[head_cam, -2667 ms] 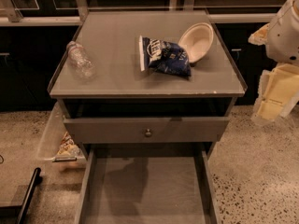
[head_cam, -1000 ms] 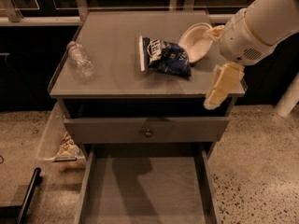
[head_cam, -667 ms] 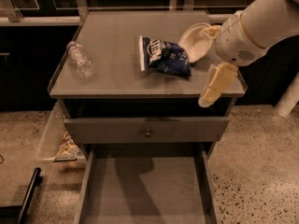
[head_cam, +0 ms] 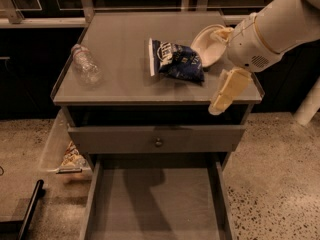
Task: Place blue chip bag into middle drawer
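Jaws are fully open, and my gripper hovers empty just beside the blue chip bag, middle drawer pulled out to receive it.

I count one gripper, hanging at the right front edge of the cabinet top. On that top: one chip bag, one bowl, one bottle. Two drawers show: one open drawer tray, one drawer front with one knob. Left of the cabinet I see one bin holding one snack packet.
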Tool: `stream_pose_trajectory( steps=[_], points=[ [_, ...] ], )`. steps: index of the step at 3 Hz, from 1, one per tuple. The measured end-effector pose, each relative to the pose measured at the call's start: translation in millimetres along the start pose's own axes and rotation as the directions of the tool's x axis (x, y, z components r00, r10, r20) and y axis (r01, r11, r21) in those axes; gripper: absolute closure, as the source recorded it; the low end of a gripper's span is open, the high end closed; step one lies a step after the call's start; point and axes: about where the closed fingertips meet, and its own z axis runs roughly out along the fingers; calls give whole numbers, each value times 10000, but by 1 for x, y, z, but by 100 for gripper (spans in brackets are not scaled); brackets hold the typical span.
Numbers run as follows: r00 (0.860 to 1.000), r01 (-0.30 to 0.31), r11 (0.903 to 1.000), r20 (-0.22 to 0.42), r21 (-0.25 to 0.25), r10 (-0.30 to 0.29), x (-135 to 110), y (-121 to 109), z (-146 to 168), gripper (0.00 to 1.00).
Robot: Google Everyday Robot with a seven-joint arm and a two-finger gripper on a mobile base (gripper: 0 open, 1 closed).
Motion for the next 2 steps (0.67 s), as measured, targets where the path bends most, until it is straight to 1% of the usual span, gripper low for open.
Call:
stream_pose_trajectory(
  steps=[1,2],
  points=[
    [9970,-251,9995,740,171,238,1,-4,15,0],
    [9848,-468,9977,1694,486,379,0,-20,28,0]
  ],
)
